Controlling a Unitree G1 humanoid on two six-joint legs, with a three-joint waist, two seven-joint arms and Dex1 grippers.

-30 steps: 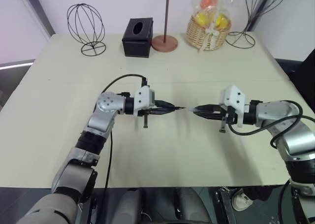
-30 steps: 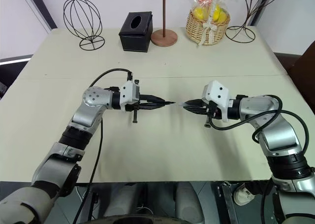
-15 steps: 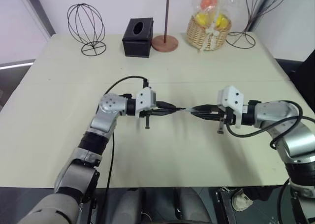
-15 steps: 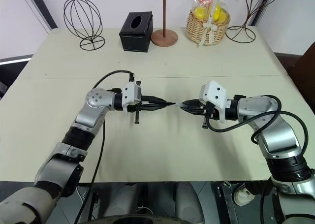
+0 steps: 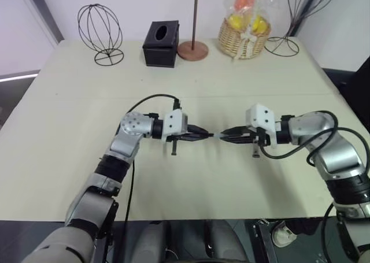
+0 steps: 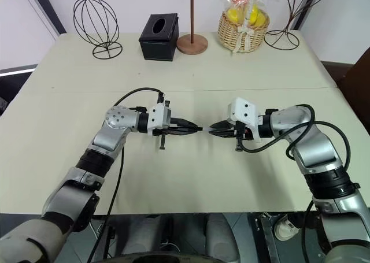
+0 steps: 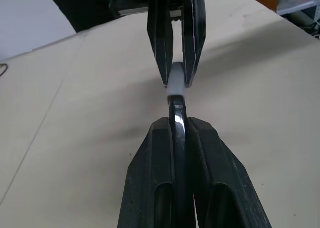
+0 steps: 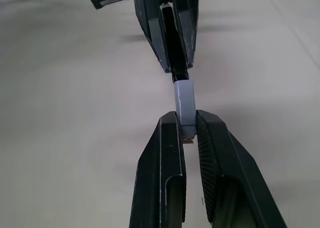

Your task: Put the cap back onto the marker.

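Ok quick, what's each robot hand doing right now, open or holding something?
Left gripper: shut on the marker.
Right gripper: shut on the cap, which meets the marker's tip.

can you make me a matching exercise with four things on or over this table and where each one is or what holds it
Things:
1. cap
2. marker
3. tissue box
4. fruit basket

Places:
a. far edge of the table, toward the robot's right
b. in the left gripper
c. far edge, beside the round wooden base
d. in the right gripper

Pairs: 1-d, 2-b, 3-c, 4-a
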